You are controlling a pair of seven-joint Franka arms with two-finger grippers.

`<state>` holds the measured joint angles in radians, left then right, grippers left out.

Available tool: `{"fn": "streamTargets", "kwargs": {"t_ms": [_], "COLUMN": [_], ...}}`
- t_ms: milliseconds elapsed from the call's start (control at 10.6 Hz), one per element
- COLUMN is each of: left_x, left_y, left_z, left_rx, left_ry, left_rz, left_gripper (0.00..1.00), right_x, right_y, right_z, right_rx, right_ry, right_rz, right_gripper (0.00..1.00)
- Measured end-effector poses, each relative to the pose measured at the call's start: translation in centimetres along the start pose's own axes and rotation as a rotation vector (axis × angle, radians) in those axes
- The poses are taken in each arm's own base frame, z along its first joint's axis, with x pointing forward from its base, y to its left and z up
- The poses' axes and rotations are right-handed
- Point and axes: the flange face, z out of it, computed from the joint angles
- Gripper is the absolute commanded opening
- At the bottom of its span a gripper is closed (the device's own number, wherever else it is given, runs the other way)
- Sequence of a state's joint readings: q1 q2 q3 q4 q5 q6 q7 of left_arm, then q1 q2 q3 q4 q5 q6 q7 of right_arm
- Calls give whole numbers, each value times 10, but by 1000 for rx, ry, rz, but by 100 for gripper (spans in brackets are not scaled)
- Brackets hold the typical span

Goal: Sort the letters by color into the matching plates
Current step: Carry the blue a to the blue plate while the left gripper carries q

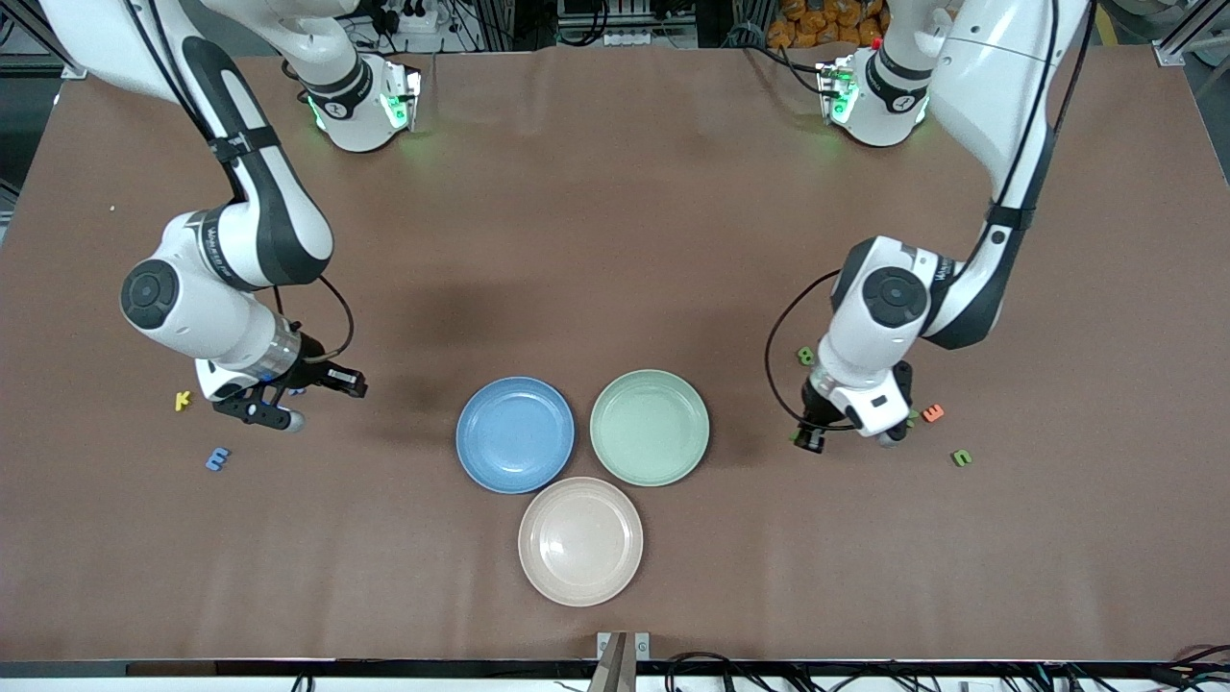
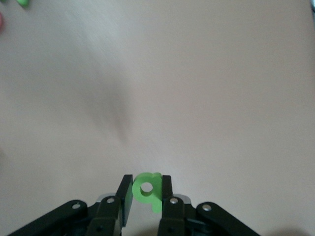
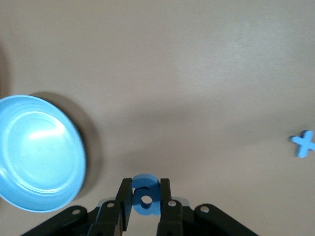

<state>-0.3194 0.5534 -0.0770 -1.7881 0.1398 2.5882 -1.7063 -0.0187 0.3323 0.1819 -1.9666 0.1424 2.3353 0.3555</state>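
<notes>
Legibly, yellow K (image 1: 182,400), blue E (image 1: 218,459).

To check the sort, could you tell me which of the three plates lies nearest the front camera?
The beige plate; it lies lowest in the front view, below the blue plate and green plate.

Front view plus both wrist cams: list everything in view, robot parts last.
blue plate: 1, blue, mid-table
pale green plate: 1, green, beside the blue plate
beige plate: 1, beige, nearer the camera than both
yellow letter: 1, yellow, right arm's end
loose blue letters: 2, blue, near the yellow letter
loose green letters: 3, green, left arm's end
orange letter: 1, orange, between them
held blue letter: 1, blue, in right gripper
held green letter: 1, green, in left gripper
</notes>
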Motion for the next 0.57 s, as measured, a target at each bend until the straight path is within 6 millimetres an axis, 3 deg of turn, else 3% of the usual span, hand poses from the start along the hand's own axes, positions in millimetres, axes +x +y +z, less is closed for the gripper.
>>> {"fn": "streamTargets", "kwargs": {"t_ms": [283,565], "left_x": [-65,-86], "left_y": [19,31], "left_z": [25,22], "left_rx": [-43,-150], "left_ry": [-36,-66], "left_rz": [79,98], "left_gripper": [0,0], "right_x": [-1,5], "right_y": [-63,-109], "right_z": [7,37], "right_rx": [33,54], "right_ry": [9,-6], "right_rz": [91,157], "right_gripper": [8,9]}}
